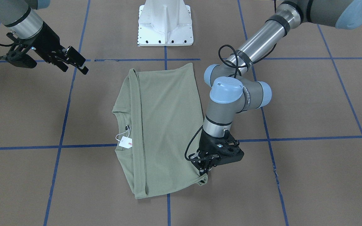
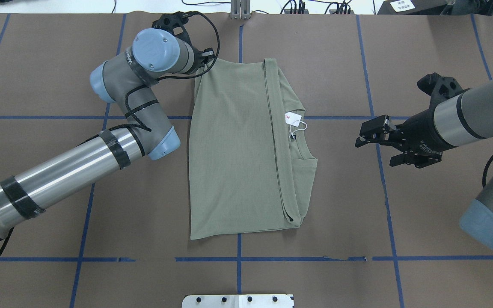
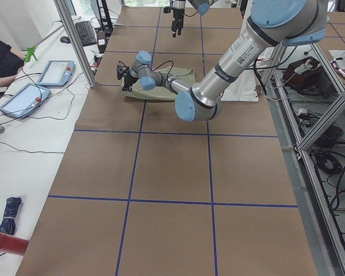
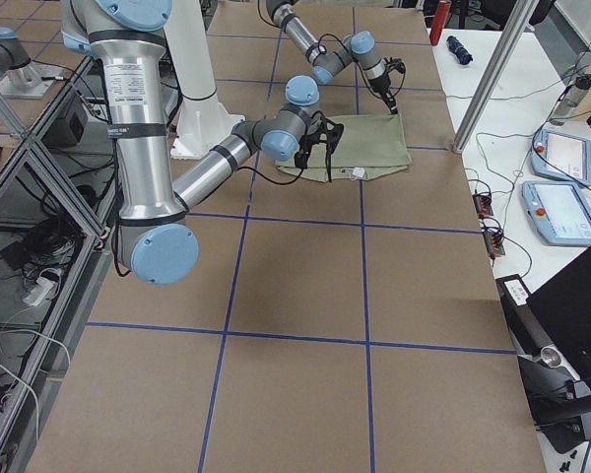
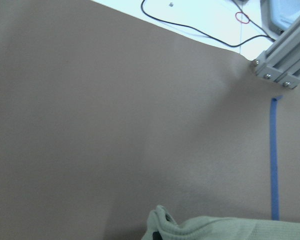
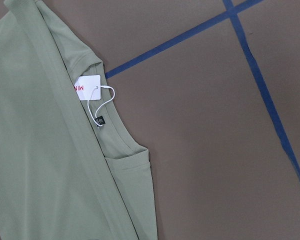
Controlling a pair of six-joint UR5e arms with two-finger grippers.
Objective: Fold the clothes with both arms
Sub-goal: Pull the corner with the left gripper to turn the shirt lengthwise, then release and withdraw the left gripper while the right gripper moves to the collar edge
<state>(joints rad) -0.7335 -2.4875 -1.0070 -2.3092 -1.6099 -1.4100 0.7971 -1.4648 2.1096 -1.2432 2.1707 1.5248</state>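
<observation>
Left end effector [image 1: 205, 170] grips the shirt [image 1: 165, 125] corner near the tabletop [image 1: 309, 175] far edge — right end effector [image 2: 368, 134] hangs released.

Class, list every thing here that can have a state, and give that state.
shirt: partly folded, lying flat.
hang tag: attached, partly under the fold.
left end effector: low at the shirt's corner; grip unclear.
right end effector: open, empty, clear of the shirt.
</observation>
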